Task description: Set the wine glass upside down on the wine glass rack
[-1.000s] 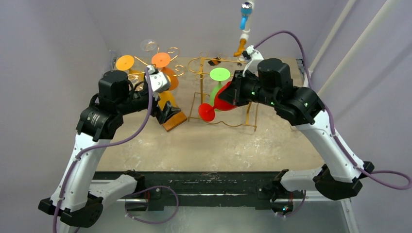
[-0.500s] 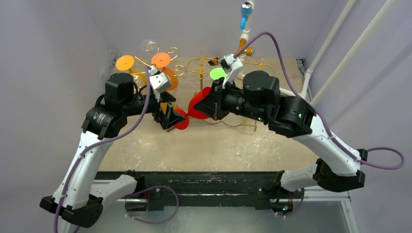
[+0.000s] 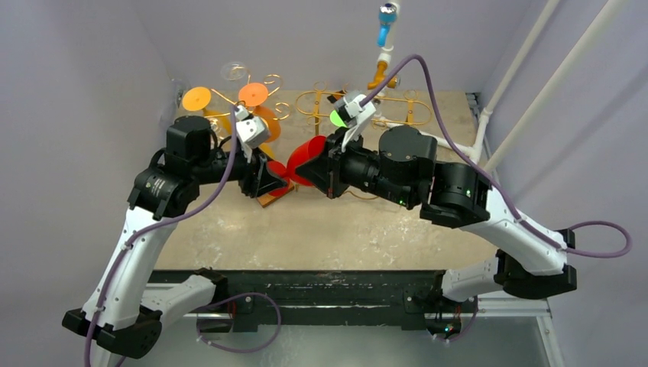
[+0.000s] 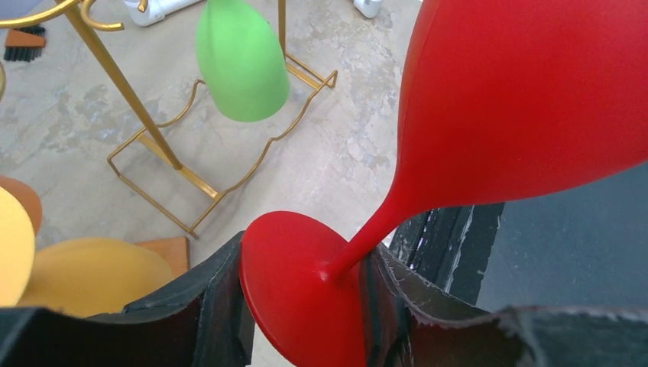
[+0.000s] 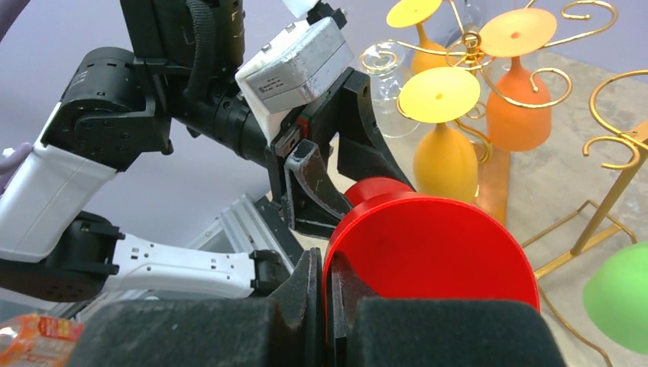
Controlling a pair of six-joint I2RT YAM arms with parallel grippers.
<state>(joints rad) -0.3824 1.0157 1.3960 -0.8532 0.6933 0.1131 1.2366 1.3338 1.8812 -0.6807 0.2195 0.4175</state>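
Top external view: the red wine glass (image 3: 306, 158) hangs in the air above the middle of the worktop (image 3: 321, 229), lying almost on its side between the two arms. It is not on the wine glass rack (image 3: 413, 116), which stands at about 1 o'clock from it.

The right gripper (image 3: 326, 164) is pinched narrow on the bowl's rim, one finger inside and one outside. The left gripper (image 3: 269, 177) stands half closed with the foot between its jaws, close against both edges. Whether it has really clamped, I cannot tell.

The main risk, as I judge it, is the handover itself. If the right lets go before the left has bitten, the thin, smooth foot could slide out and the heavy bowl would swing down onto the worktop. If both hold and the arms pull unevenly, the slim stem takes the strain and could snap. Carrying the bowl to 1 o'clock could also knock the green glass (image 4: 241, 61) already hanging there, and at 11 o'clock the orange glass (image 5: 520, 107) and yellow glass (image 5: 443, 160) are near the left arm's elbow room.

The grey housing (image 5: 294, 65) on the left wrist bears a small printed label, too fine to read. No brand shows on any glass.
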